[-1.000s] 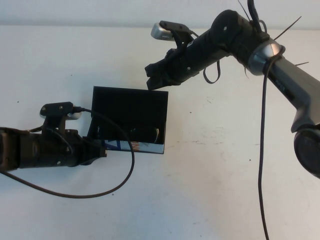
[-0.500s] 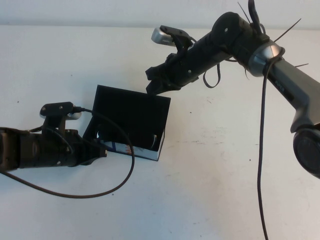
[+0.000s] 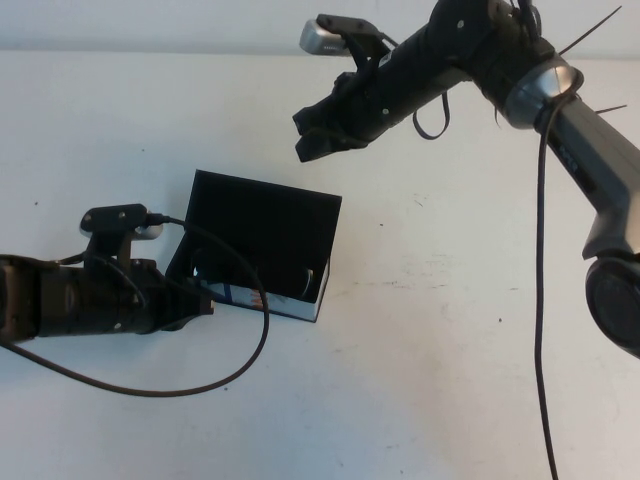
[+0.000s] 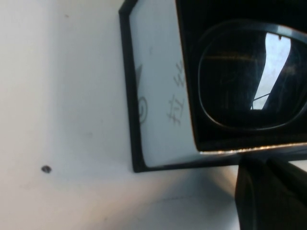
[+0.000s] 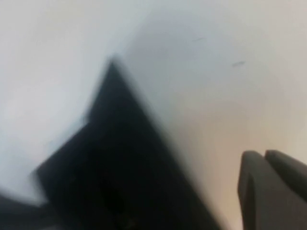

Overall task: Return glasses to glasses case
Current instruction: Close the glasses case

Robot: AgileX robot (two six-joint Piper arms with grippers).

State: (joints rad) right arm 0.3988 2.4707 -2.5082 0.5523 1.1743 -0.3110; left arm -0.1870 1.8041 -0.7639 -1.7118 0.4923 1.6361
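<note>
Lying inside black glasses case (image 3: pixel 262 232): dark rectangular glasses (image 4: pixel 249 79)

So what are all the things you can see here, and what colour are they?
glasses case: one, black with a white printed front, lid open, on the table's left half.
glasses: one pair, dark frame, lying inside the case.
table: one, white, under everything.
left end effector: one, black, low at the case's left front corner.
right end effector: one, black, in the air beyond the case's far edge, touching nothing.
</note>
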